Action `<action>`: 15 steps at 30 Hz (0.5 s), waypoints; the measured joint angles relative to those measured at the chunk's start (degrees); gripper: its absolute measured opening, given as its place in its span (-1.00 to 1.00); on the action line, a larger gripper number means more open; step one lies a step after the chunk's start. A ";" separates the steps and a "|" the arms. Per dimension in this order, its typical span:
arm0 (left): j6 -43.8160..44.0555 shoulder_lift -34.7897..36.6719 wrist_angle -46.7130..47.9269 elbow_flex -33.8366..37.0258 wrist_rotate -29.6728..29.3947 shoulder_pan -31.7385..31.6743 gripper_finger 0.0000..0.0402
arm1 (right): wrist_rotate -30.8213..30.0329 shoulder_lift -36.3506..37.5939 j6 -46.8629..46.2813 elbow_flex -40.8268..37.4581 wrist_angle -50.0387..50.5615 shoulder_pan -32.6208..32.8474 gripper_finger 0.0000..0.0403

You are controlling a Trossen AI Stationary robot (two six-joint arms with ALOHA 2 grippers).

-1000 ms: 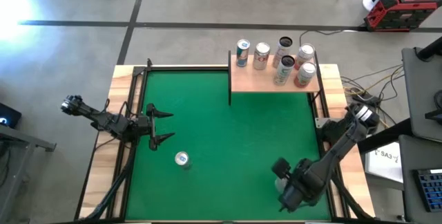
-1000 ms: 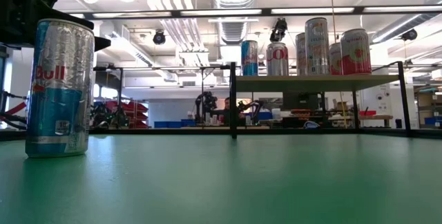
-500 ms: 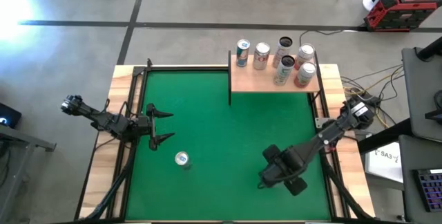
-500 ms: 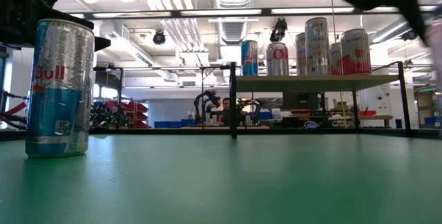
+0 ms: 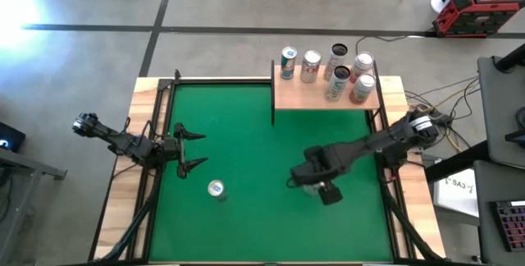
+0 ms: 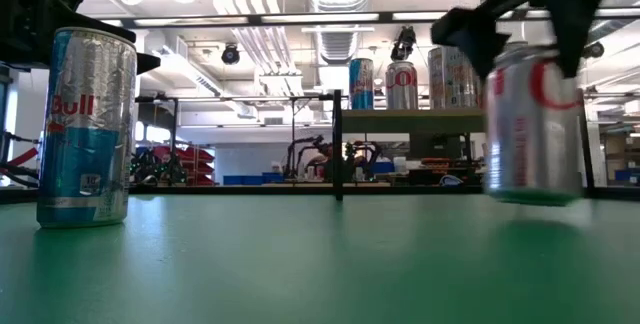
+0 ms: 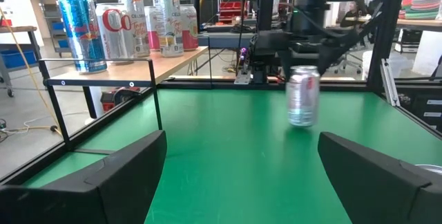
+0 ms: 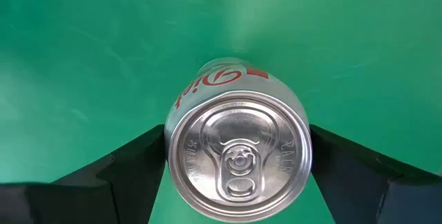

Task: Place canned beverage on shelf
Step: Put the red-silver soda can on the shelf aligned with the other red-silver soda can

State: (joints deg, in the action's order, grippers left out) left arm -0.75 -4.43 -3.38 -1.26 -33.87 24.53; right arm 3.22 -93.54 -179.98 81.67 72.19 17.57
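My right gripper [image 5: 310,182] is over the middle of the green felt, right of centre. It is shut on a silver can with red lettering [image 8: 238,156], which also shows in the low view [image 6: 530,124] and the left wrist view [image 7: 302,96]. A blue-and-silver Red Bull can [image 5: 216,189] stands on its base on the felt at the near left [image 6: 87,129]. The pale-wood shelf [image 5: 326,94] on black posts stands at the far right and carries several cans. My left gripper [image 5: 201,150] is open and empty at the table's left edge. My right gripper pinches the silver can between its two fingers, one on each side of the upper wall just below the top rim [image 8: 174,156]. The fingers [image 6: 468,32] come from above, pointing down. The can stays upright, its top up, its base about at the felt; lifted or resting, I cannot tell.
The shelf's black posts [image 5: 273,102] stand on the felt's far right part. Wooden rims [image 5: 143,135] run along the table's sides. Open felt lies between the two cans and in front of the shelf [image 5: 271,151].
My right gripper has carried the silver can from the near right corner toward the table's left and far side, to the middle of the felt. The arm has swung around as it went. The can has stayed upright.
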 joint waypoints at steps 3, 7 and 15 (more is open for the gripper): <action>0.00 0.00 -0.01 0.00 0.00 0.00 0.80 | -0.79 0.00 0.27 -0.07 0.34 -2.99 0.54; 0.00 0.00 -0.02 0.00 -0.02 0.00 0.80 | -1.62 0.00 1.06 -0.07 0.85 -6.27 0.54; 0.00 0.00 0.00 0.00 0.00 0.00 0.80 | -1.77 0.00 0.00 -0.24 1.04 -12.41 0.54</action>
State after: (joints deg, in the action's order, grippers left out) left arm -0.75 -4.43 -3.38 -1.26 -33.87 24.53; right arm 1.45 -93.54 -179.98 81.43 73.23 5.16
